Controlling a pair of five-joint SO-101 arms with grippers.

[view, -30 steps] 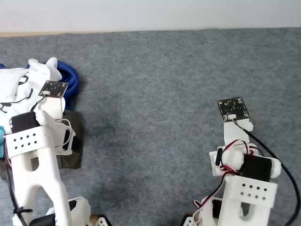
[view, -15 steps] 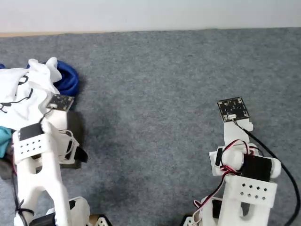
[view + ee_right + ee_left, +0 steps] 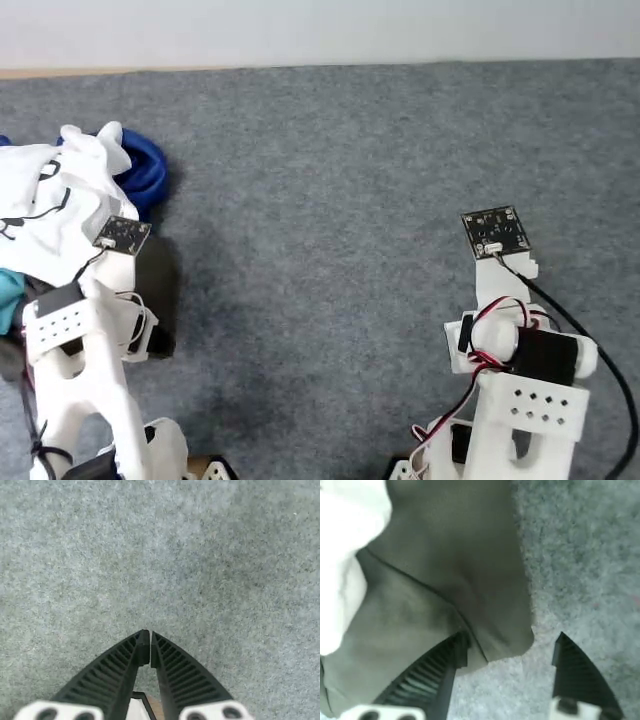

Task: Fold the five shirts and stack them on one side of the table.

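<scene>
While my left gripper point(image 3: 512, 639) gapes above the olive shirt point(image 3: 445, 570), its corner points between the jaws. My right gripper point(image 3: 150, 636) pinches nothing.

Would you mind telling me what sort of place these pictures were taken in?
Probably a robotics lab bench: the left arm and right arm sit at a grey carpeted table, with a heap of shirts at one side.

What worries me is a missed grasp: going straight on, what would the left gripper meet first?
Probably a corner of the dark shirt, lying between the open jaws of the left gripper; one finger is over the bare table. Depth is unclear.
</scene>
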